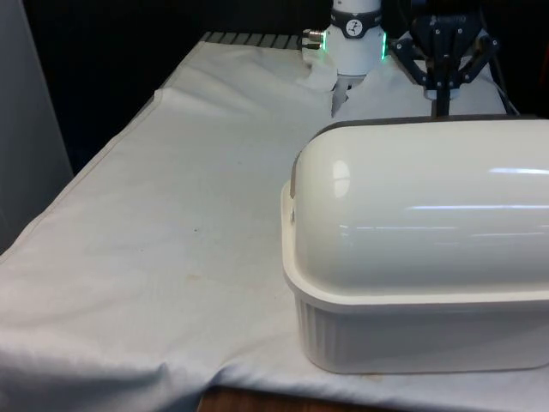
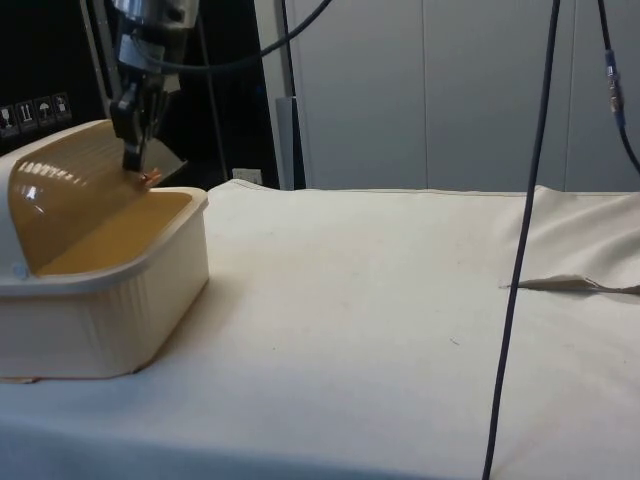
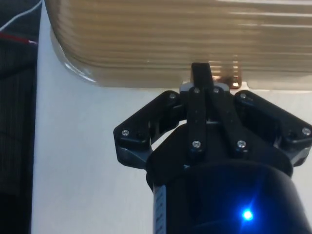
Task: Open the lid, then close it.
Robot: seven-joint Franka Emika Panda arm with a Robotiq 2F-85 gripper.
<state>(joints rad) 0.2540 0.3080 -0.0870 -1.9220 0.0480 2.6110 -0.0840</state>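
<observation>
The bread box (image 1: 412,283) sits on the white cloth (image 1: 171,240) at about four o'clock in the front view, turning its glossy domed back to that camera and running off the frame at three o'clock, so its opening is hidden there. In the side view it stands at nine o'clock, cut off at the frame's edge; its ribbed cream tub (image 2: 110,300) shows a bare amber-tinted inside with nothing lying in the part that can be seen. The ribbed roll-top lid (image 2: 70,175) is pushed back and up, leaving the tub's mouth open.

The gripper (image 2: 133,160) hangs at about eleven o'clock in the side view, its tips at the lid's lower edge. In the wrist view the fingers (image 3: 201,78) are pressed together on a small handle (image 3: 229,82) on the lid's edge; the handle is largely covered and hard to make out.

A dark cable (image 2: 525,250) hangs across the side view at three o'clock.
</observation>
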